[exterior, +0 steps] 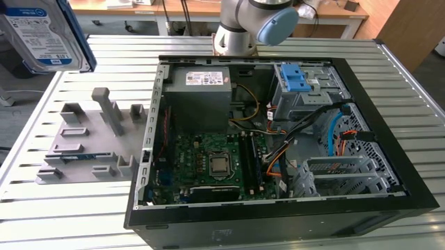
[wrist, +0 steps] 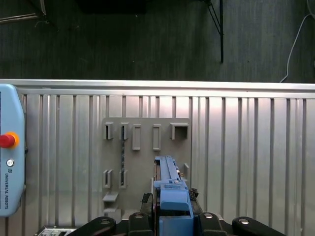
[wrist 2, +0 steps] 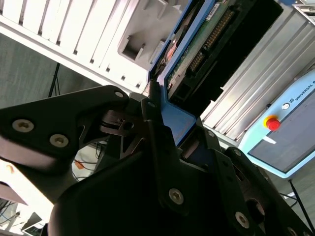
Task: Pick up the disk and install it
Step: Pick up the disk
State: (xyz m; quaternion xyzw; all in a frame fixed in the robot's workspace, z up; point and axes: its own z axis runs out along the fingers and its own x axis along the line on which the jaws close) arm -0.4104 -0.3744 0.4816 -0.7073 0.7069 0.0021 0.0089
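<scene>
Gripper (wrist 2: 160, 105) pinching the disk (wrist 2: 204, 46) by its blue frame; black fingers (wrist 2: 74, 123) pressed onto the frame from both sides.

Second wrist view gives the disk's green circuit-board side and a row of connector pins. First wrist view gives the disk edge-on, blue frame standing out between the fingers. Exterior view gives the label face, white and blue, with the disk hanging in the air at the exterior view's upper left, cut by the picture's edge, well apart from everything on the table (exterior: 70, 219).

Past the disk in the first wrist view: grey fixture plate (wrist: 147, 147) with its slots and holders, lying on the slatted metal table. Control pendant (wrist: 10, 162) with a red button (wrist: 6, 140) sits at the table's side. Dark floor (wrist: 147, 39) beyond the table's edge.

Exterior view: the plate reaches right up to the edge of the computer case (exterior: 264, 219). Case lies on its side, lid off, inside exposed. Motherboard (exterior: 215, 161) in the nearer half. Grey power-supply box (exterior: 201, 88) at the far wall, blue latch (exterior: 295, 78) in the far corner toward the exterior view's right, loose cables between them. Arm (exterior: 250, 26) rises just behind the case's far wall.
</scene>
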